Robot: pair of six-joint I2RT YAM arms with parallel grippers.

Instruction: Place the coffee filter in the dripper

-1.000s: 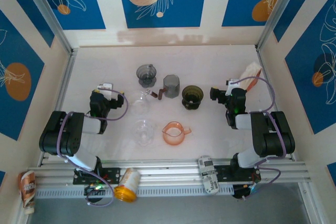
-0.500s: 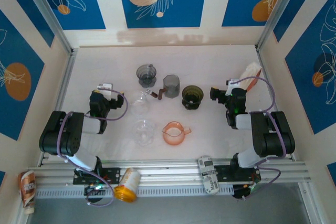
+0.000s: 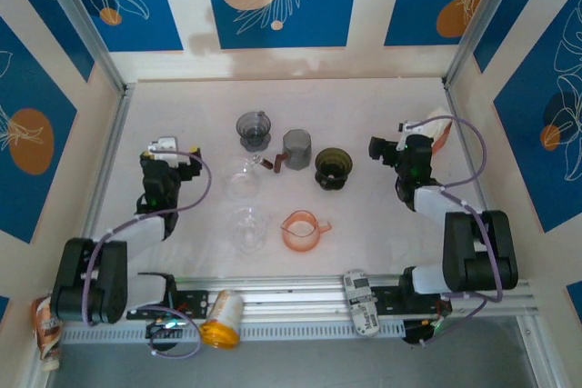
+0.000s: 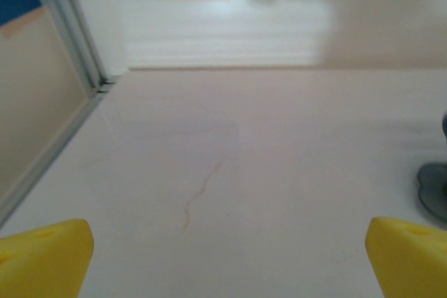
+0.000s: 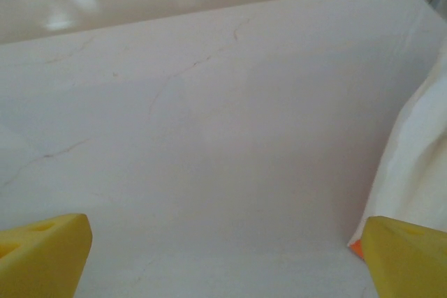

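We see that both arms have risen higher over the desk than a second ago. The left hand is spread wide. The right hand is spread too, with the coffee filter just beside its right finger and the dripper to its left.

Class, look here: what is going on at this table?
Two robot arms face a spread of coffee gear. The left gripper and right gripper are both open and empty. The right one is next to the filter pack near the right wall; the dark dripper stands mid-table, no filter seen in it.
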